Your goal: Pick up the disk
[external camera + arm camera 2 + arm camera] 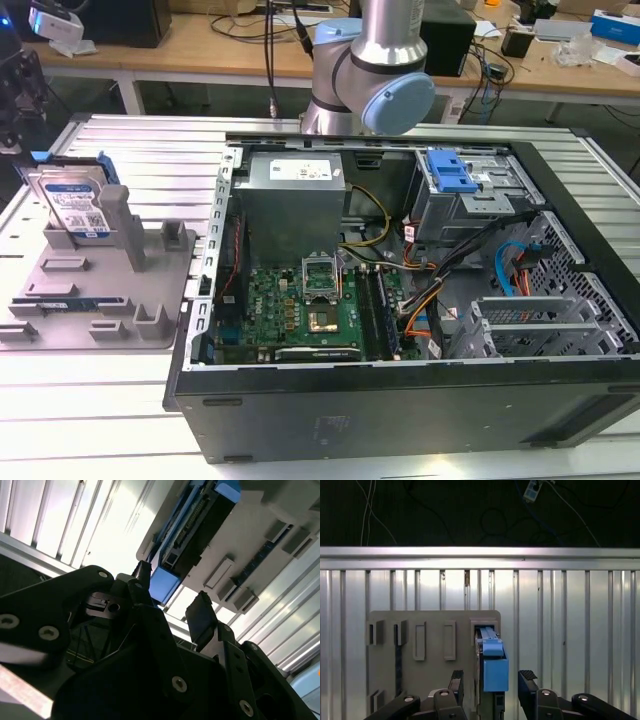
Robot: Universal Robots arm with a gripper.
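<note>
The disk (74,203) stands on edge in the grey fixture (100,300) at the exterior view's left, its white-and-blue label facing the camera. In the first wrist view I look down on its blue-framed top edge (492,662). My gripper (491,679) is open, with one black fingertip (456,679) on each side of that edge and a gap to the disk on both sides. In the second wrist view the gripper (170,597) sits just off the disk's blue end (165,584), and the disk's dark edge (200,525) runs away along the fixture (260,525).
An open computer case (400,400) fills the table's middle and the exterior view's right, with a blue drive-bay bracket (448,172) inside. The arm's base (370,80) stands behind it. The fixture's upright posts (118,215) flank the disk on the ribbed metal table (570,630).
</note>
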